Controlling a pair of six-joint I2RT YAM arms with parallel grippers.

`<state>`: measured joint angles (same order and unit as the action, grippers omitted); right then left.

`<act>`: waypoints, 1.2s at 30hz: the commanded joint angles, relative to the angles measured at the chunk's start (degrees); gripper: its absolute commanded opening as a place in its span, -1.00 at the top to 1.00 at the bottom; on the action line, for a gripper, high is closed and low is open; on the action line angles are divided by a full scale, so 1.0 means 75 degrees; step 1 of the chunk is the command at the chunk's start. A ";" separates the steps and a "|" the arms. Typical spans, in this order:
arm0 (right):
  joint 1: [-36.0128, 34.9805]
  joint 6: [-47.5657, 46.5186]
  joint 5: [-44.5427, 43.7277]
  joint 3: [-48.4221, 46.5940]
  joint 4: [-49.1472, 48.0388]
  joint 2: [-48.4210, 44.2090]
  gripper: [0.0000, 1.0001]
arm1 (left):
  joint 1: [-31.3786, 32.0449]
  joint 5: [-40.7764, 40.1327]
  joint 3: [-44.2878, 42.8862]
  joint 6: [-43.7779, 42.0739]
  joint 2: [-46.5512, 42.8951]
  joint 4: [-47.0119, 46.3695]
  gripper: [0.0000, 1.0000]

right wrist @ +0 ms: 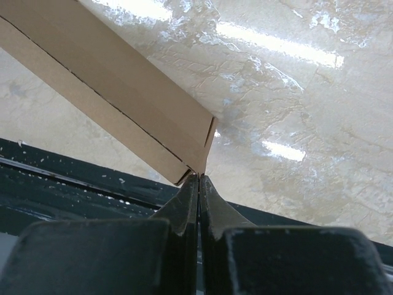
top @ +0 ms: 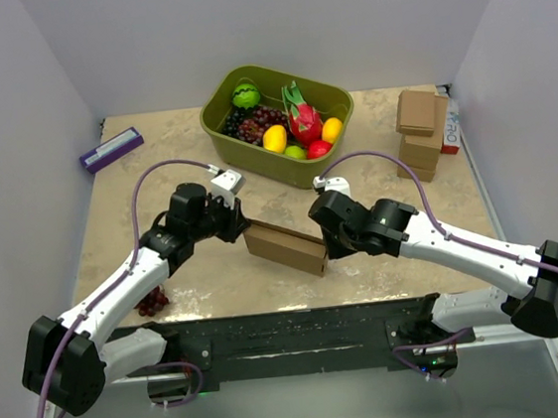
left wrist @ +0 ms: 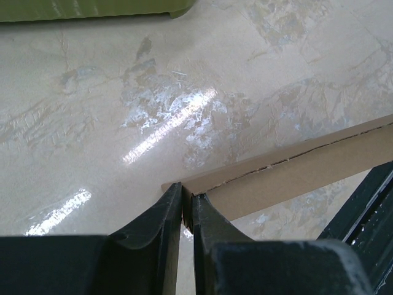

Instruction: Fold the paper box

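The paper box (top: 285,247) is a thin brown cardboard mailer, folded shut, held edge-on between both arms near the table's front middle. My left gripper (top: 244,228) is shut on its left end; in the left wrist view the fingertips (left wrist: 187,203) pinch the box's corner (left wrist: 288,175). My right gripper (top: 323,247) is shut on its right end; in the right wrist view the jaws (right wrist: 199,179) close on the corner of the box (right wrist: 116,92). The box is lifted slightly off the table.
A green bin (top: 277,124) of toy fruit stands at the back centre. A stack of small brown boxes (top: 421,134) is at the back right. A purple box (top: 111,149) lies back left. Toy grapes (top: 152,302) lie by the left arm. The black base rail (top: 302,331) runs along the front.
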<state>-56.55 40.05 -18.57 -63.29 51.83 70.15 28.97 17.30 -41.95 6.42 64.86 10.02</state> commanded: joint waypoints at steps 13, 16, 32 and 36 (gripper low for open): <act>0.0392 0.0566 0.0694 0.0165 -0.1297 -0.0096 1.00 | 0.0356 -0.0560 0.0016 0.0047 -0.0211 0.0351 0.76; 0.0427 0.0624 0.0718 0.0118 -0.1403 -0.0049 1.00 | 0.0426 -0.0631 0.0016 0.0035 -0.0211 0.0363 0.77; 0.0954 0.0999 0.1163 0.0434 -0.2376 -0.0318 1.00 | 0.0871 -0.1088 0.0028 -0.0012 -0.0246 0.0468 0.78; 0.1013 0.1081 0.1198 0.0528 -0.2540 -0.0400 1.00 | 0.0942 -0.1135 0.0039 -0.0023 -0.0246 0.0480 0.78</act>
<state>-48.99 45.39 -12.58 -59.46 42.81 68.45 33.82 5.06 -41.95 6.35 63.18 11.70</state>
